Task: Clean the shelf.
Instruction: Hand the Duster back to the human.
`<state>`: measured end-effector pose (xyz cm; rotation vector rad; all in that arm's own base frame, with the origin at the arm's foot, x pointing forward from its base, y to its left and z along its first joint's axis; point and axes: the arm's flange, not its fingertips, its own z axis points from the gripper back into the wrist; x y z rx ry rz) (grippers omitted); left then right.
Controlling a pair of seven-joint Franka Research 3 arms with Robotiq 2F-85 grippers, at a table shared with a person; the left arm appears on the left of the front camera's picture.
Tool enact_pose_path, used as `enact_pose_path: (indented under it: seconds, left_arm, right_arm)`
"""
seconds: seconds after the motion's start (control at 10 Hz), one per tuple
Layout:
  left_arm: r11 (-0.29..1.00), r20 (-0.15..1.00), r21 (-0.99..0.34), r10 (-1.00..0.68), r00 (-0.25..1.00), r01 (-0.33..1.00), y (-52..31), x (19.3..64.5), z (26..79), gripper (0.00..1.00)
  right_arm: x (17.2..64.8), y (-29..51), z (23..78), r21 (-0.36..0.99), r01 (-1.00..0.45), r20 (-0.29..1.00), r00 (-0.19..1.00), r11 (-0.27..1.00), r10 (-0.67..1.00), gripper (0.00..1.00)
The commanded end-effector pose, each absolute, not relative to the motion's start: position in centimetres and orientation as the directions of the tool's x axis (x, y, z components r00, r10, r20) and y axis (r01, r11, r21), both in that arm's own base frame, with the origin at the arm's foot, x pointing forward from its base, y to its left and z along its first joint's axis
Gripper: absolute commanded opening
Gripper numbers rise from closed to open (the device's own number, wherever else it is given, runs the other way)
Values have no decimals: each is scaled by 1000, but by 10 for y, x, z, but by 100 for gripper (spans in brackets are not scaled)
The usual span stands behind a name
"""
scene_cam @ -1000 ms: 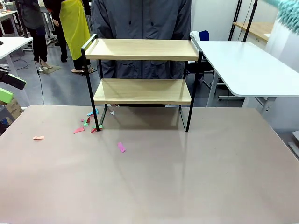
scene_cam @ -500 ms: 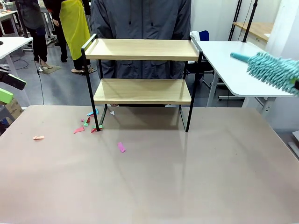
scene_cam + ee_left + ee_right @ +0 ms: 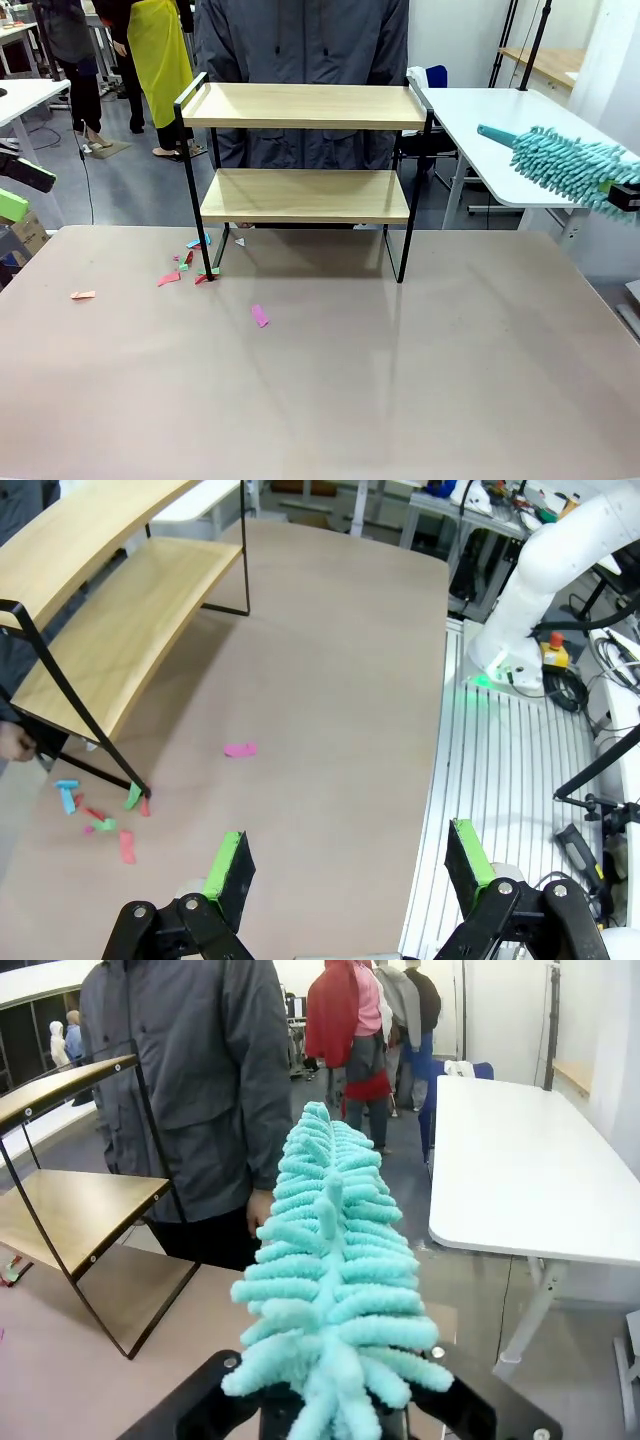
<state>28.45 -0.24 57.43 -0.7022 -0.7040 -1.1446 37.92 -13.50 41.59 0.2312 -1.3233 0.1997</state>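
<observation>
Approach step: right gripper [image 3: 335,1415] is clamped on a teal duster [image 3: 568,165], held in the air well right of the shelf [image 3: 305,180], not touching it. Shelf stands at the table's [image 3: 400,400] far edge, boards bare; paper scraps [image 3: 190,268] by its left foot. Left gripper [image 3: 345,865] wide open, empty. Next: likely hand the duster to the person behind the shelf.

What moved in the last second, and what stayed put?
The fluffy teal duster, held in the right gripper, swung down from the top right corner and then slid a little left toward the shelf, at the height of its boards. The jaws kept their hold on it. The shelf, the paper scraps on the table and the open left gripper stayed as they were.
</observation>
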Motion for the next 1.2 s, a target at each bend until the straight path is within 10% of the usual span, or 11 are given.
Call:
enact_pose_path:
  seconds: [0.0, 1.1]
  left_arm:
    - [239, 811, -122, -536, 236, 963, -3, 286, 576, 100]
    - [239, 811, -122, -536, 236, 963, -3, 286, 576, 100]
  right_arm:
    - [377, -138, 415, 54, -258, 966, 259, 965, 16, 17]
    - [377, -138, 415, 54, -258, 966, 259, 965, 16, 17]
